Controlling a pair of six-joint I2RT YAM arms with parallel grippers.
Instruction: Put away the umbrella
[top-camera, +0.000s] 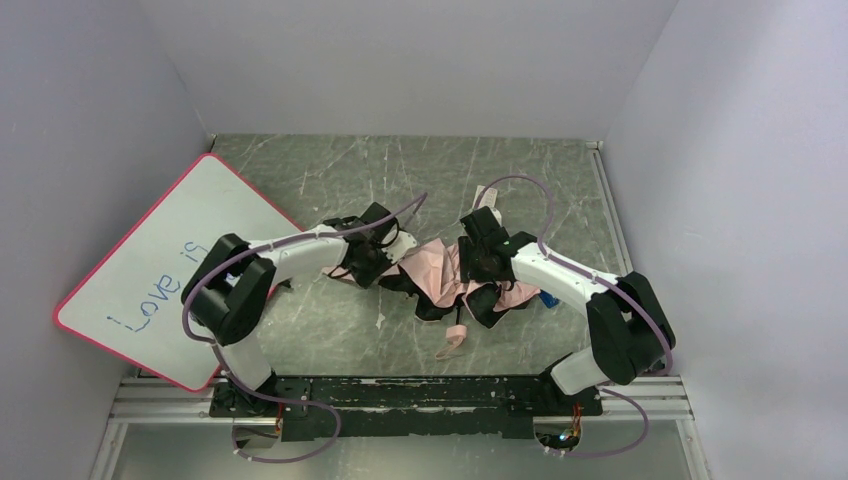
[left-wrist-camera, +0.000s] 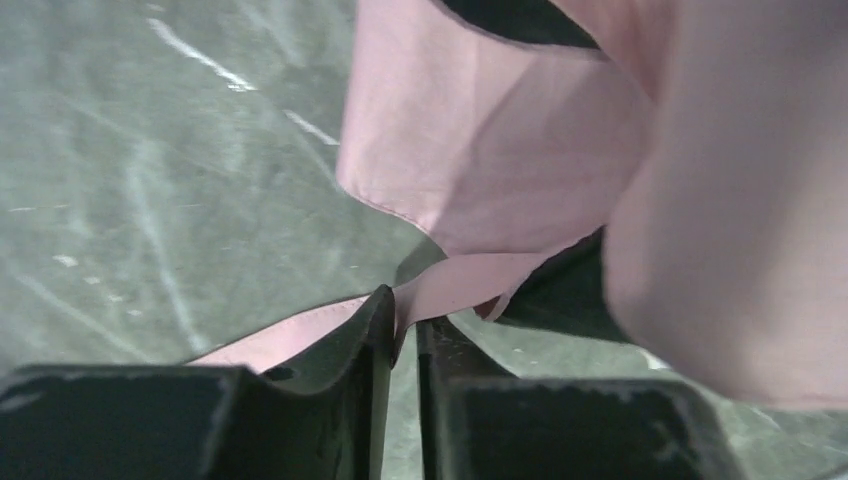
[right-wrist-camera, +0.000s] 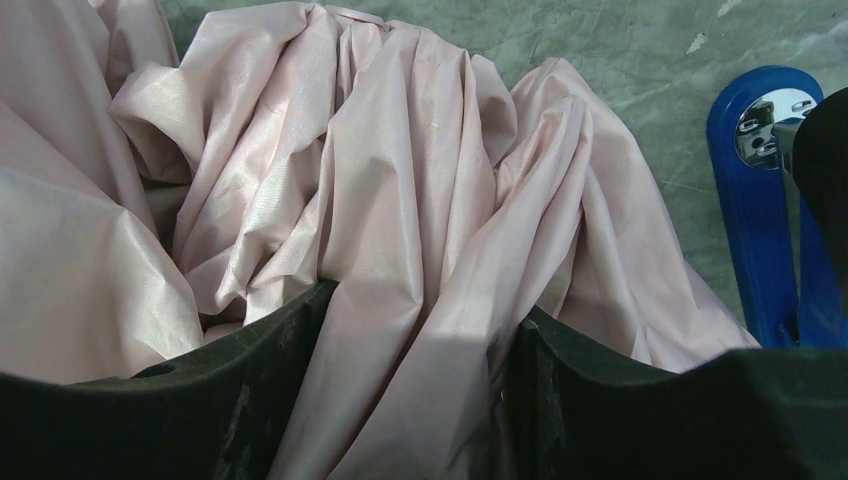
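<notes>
You work on a grey-green tabletop with a marble pattern (top-camera: 330, 180). Plain pale grey walls (top-camera: 400, 60) close it in on the left, the far and the right side. A silver metal rail (top-camera: 150, 400) runs along the near edge, at the bases of both arms. A flat white board with a pink frame (top-camera: 150, 270) lies slanted at the left, close to the left wall.

The pale pink and black compact umbrella (top-camera: 435, 265) lies collapsed and crumpled in the middle of the tabletop, between your two grippers. Your left gripper (left-wrist-camera: 403, 325) is at its left end. Its black fingers (left-wrist-camera: 350, 390) are pressed almost together and pinch a thin fold of pink fabric at the edge of the canopy. Your right gripper (right-wrist-camera: 420, 320) is on the right part of the umbrella. A thick bunch of pink fabric fills the gap between its fingers (right-wrist-camera: 250, 400) and touches both of them, but it is still closing on this bunch. A narrow pink strap (top-camera: 455, 338) trails from the umbrella onto the tabletop, toward the near edge. A blue plastic piece with a shiny metal part (right-wrist-camera: 760, 200) lies just beside the umbrella on the right; you cannot tell what it is.

On the board, blue handwriting reads "Love is"; the left arm hides what follows.
</notes>
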